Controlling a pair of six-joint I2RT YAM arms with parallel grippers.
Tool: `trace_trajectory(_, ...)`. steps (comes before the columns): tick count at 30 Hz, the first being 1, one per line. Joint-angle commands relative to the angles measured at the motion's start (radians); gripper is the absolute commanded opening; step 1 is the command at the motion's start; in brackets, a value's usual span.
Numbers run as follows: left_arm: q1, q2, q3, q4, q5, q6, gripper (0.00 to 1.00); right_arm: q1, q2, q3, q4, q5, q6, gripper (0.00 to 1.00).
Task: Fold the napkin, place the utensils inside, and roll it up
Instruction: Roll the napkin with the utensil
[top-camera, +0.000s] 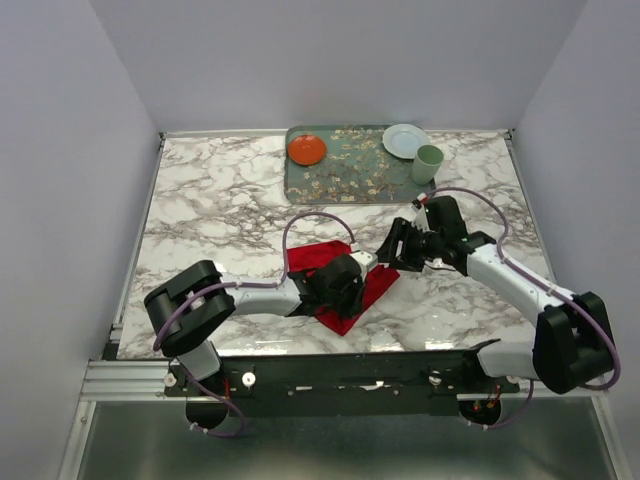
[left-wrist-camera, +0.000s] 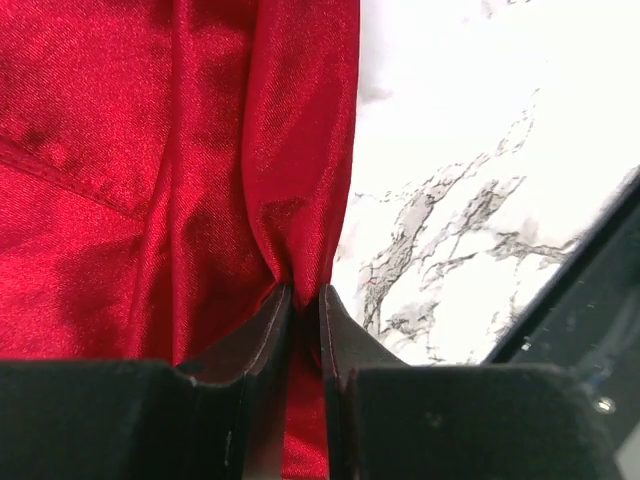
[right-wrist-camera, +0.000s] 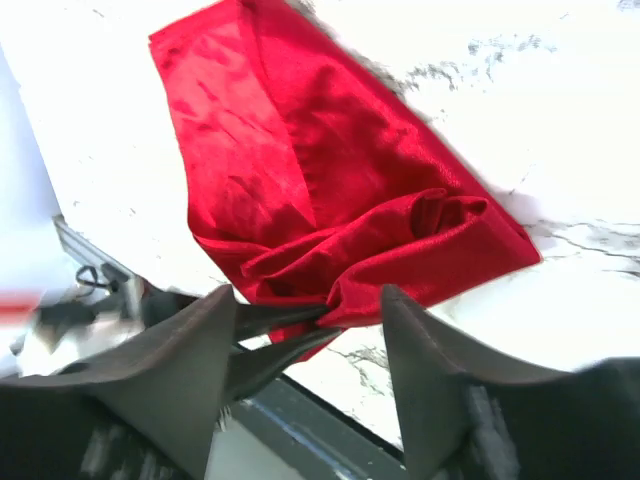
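Evidently little was finished: the napkin (top-camera: 380, 283) lay rumpled and only loosely doubled on the table (top-camera: 220, 200), near its front edge. A pleat was clenched by the left gripper (left-wrist-camera: 305, 295). The right gripper (right-wrist-camera: 308, 292) was held spread just above the cloth, grasping nothing. No utensils could be discerned, so placing and rolling were judged undone.

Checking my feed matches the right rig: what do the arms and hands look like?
The left arm and right arm have white links, bulky black joints and thin purple cables. The left hand and right hand each end in two dark wedge-shaped fingers.
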Motion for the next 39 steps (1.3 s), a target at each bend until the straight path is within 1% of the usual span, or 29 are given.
trace_trajectory(1, 0.050, -0.010, -0.065, -0.019, 0.186, -0.063, 0.00, -0.002, -0.087, 0.011, -0.073, 0.084, -0.005, 0.72)
trace_trajectory(2, 0.059, -0.013, -0.068, -0.014, 0.192, -0.065, 0.00, -0.002, -0.093, -0.006, -0.073, 0.090, 0.001, 0.76)
trace_trajectory(4, 0.066, -0.024, -0.074, 0.004, 0.212, -0.077, 0.00, -0.002, -0.106, -0.020, -0.071, 0.091, 0.012, 0.78)
trace_trajectory(5, 0.071, -0.030, -0.081, 0.013, 0.232, -0.083, 0.00, -0.001, -0.110, -0.041, -0.071, 0.099, 0.022, 0.81)
trace_trajectory(8, 0.100, -0.048, -0.115, 0.067, 0.287, -0.123, 0.00, -0.002, -0.124, -0.075, -0.053, 0.093, 0.057, 0.83)
trace_trajectory(14, 0.171, -0.094, -0.213, 0.250, 0.378, -0.210, 0.00, -0.001, -0.167, -0.190, 0.050, 0.036, 0.149, 0.84)
trace_trajectory(17, 0.188, -0.110, -0.233, 0.293, 0.395, -0.221, 0.00, -0.001, -0.172, -0.258, 0.128, -0.014, 0.174, 0.83)
trace_trajectory(19, 0.194, -0.116, -0.243, 0.331, 0.409, -0.238, 0.00, 0.019, -0.164, -0.284, 0.192, -0.030, 0.189, 0.82)
trace_trajectory(22, 0.198, -0.114, -0.238, 0.345, 0.418, -0.242, 0.00, 0.057, -0.132, -0.315, 0.267, -0.031, 0.225, 0.81)
trace_trajectory(25, 0.206, -0.119, -0.249, 0.391, 0.429, -0.264, 0.00, 0.074, -0.087, -0.330, 0.352, -0.034, 0.266, 0.78)
trace_trajectory(27, 0.211, -0.119, -0.247, 0.394, 0.436, -0.262, 0.00, 0.080, -0.074, -0.356, 0.422, -0.034, 0.300, 0.72)
trace_trajectory(31, 0.217, -0.116, -0.247, 0.408, 0.446, -0.267, 0.00, 0.090, -0.034, -0.375, 0.469, -0.027, 0.325, 0.68)
trace_trajectory(32, 0.218, -0.113, -0.246, 0.409, 0.449, -0.267, 0.00, 0.091, -0.025, -0.375, 0.478, -0.025, 0.331, 0.65)
trace_trajectory(35, 0.218, -0.102, -0.256, 0.437, 0.456, -0.278, 0.00, 0.105, 0.015, -0.359, 0.499, -0.031, 0.335, 0.60)
trace_trajectory(37, 0.220, -0.093, -0.261, 0.457, 0.466, -0.290, 0.00, 0.122, 0.023, -0.349, 0.504, -0.027, 0.338, 0.59)
trace_trajectory(39, 0.220, -0.088, -0.266, 0.463, 0.470, -0.295, 0.00, 0.130, 0.037, -0.345, 0.499, -0.022, 0.341, 0.53)
